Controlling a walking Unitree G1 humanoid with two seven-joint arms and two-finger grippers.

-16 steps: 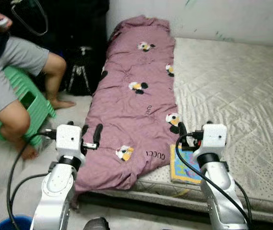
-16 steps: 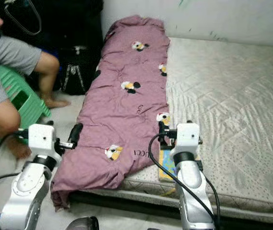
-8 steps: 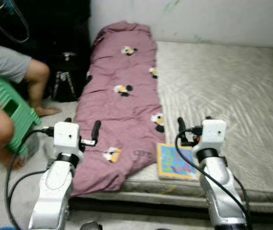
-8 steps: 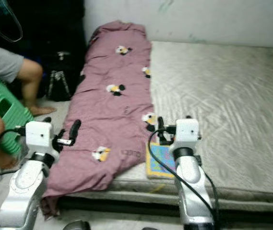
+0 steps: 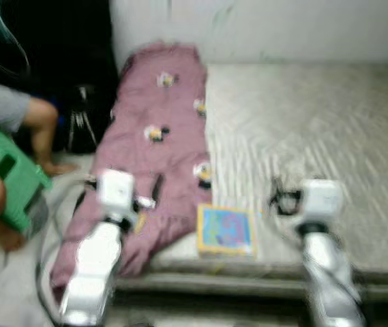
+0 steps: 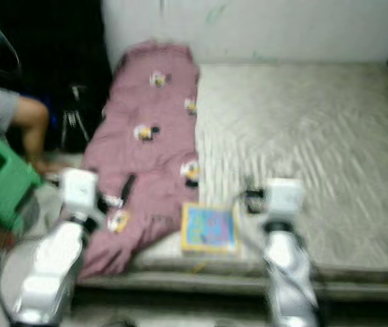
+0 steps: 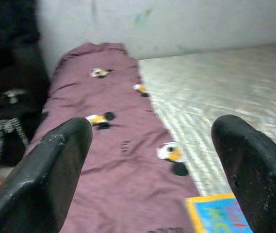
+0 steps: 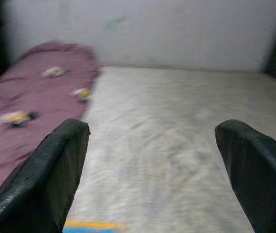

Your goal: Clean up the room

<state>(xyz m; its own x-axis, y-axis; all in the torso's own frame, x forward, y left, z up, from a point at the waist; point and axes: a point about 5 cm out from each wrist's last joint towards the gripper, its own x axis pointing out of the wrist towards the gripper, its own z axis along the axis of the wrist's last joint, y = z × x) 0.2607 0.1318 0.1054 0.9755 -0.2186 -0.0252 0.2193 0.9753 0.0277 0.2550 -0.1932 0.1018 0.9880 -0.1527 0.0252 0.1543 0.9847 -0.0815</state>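
Observation:
A mauve blanket (image 5: 156, 136) with small cartoon prints lies along the left side of the pale mattress (image 5: 316, 129), its near end hanging over the front edge. A blue and yellow book (image 5: 226, 230) rests flat at the mattress's front edge, just right of the blanket. My left gripper (image 5: 149, 194) hovers open above the blanket's near end, its fingers wide apart with nothing between them in the left wrist view (image 7: 150, 126). My right gripper (image 5: 275, 197) is open over bare mattress, right of the book. The head views are blurred.
A person (image 5: 3, 116) sits on a green stool (image 5: 6, 177) on the floor at the left. A black bag (image 5: 78, 122) stands by the bed's far left corner. A white wall (image 5: 282, 30) runs behind the mattress.
The camera has swung right and the picture has blurred, so the scene slid left. The book now lies between my arms. Both grippers stay raised and open.

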